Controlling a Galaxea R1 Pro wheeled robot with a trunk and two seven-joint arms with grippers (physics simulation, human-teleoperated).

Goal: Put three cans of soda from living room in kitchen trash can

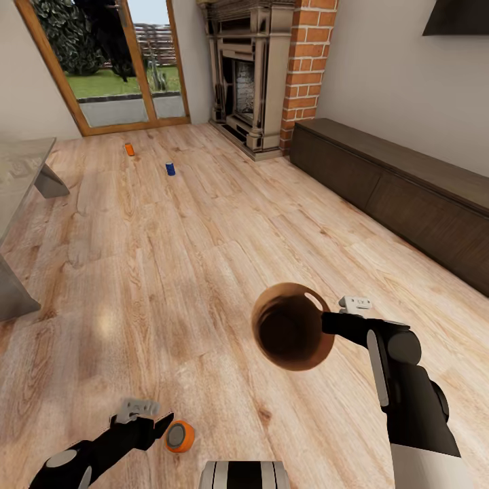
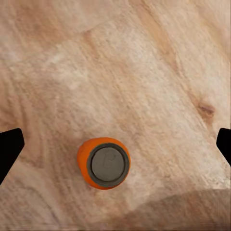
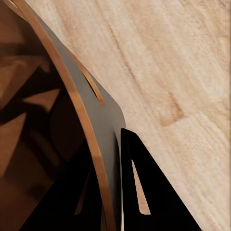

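Right gripper (image 1: 324,324): arm bent forward, jaws clamped on trash can (image 1: 288,339) rim, bin held aloft. Left gripper (image 1: 165,426): arm low, jaws spread wide above upright orange soda can (image 1: 180,436).

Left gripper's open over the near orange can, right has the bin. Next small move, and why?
Probably lower the left gripper straight down and close on the orange can. In the left wrist view the can stands upright on the wood floor, roughly between the wide-open fingers, ungrasped. The right gripper already pinches the trash can at its rim, ready to receive it.
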